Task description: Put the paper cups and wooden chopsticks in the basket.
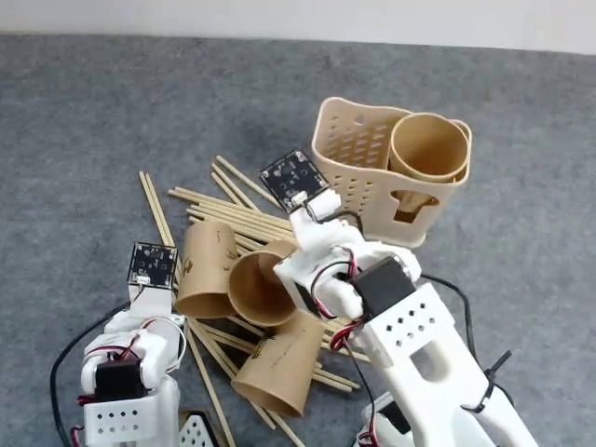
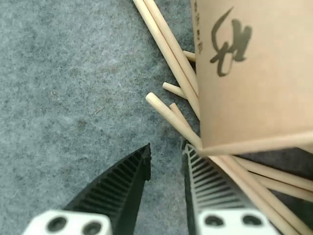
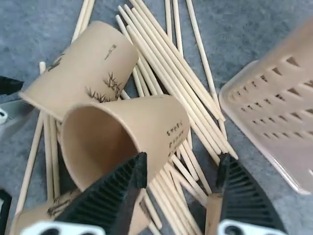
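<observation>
Middle cup [image 3: 122, 137] lies on its side across the chopsticks [image 3: 166, 63], mouth toward the arms and the left. The right claw [image 3: 182, 159] is open: one finger at the cup's rim, possibly touching, the other over the sticks beside it. Left cup [image 2: 249, 73] lies on its side, rim just beside the left claw [image 2: 166, 147], which is slightly open and grips nothing. Third cup [image 1: 279, 363] lies nearer the arms. Basket [image 1: 358, 154] stands upright, fourth cup [image 1: 428, 144] inside.

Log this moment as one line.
left gripper open beside left cup | right gripper open at middle cup | basket holds stowed cup | chopsticks outside basket
</observation>
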Motion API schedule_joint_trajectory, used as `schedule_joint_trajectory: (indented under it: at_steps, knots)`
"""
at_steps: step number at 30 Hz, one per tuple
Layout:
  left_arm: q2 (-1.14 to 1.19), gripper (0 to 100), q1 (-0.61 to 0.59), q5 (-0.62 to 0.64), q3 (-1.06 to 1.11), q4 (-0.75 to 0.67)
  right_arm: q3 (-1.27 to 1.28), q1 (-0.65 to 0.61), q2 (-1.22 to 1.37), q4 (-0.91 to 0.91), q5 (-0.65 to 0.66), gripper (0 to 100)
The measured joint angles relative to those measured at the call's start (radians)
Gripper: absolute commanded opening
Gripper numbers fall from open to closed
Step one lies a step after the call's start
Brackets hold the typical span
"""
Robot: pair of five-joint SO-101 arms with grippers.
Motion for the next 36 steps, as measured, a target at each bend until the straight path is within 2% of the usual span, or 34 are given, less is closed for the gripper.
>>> schedule_joint_trajectory:
  at_steps: [6,13,27,31,36]
  knots:
    - [0.000,12,0.000,0.000,0.000,0.000,0.060,0.002,0.000,-0.055,0.000,23.5]
    - [0.000,12,-0.002,0.000,0.000,0.000,0.063,-0.002,0.000,0.002,0.000,23.5]
    - [0.000,12,-0.002,0.000,0.000,0.000,0.057,-0.054,0.000,-0.020,0.000,23.5]
    - [0.000,12,-0.002,0.000,0.000,0.000,0.063,-0.054,0.000,-0.075,0.000,23.3]
    - [0.000,12,-0.002,0.000,0.000,0.000,0.181,-0.054,0.000,-0.206,0.000,12.8]
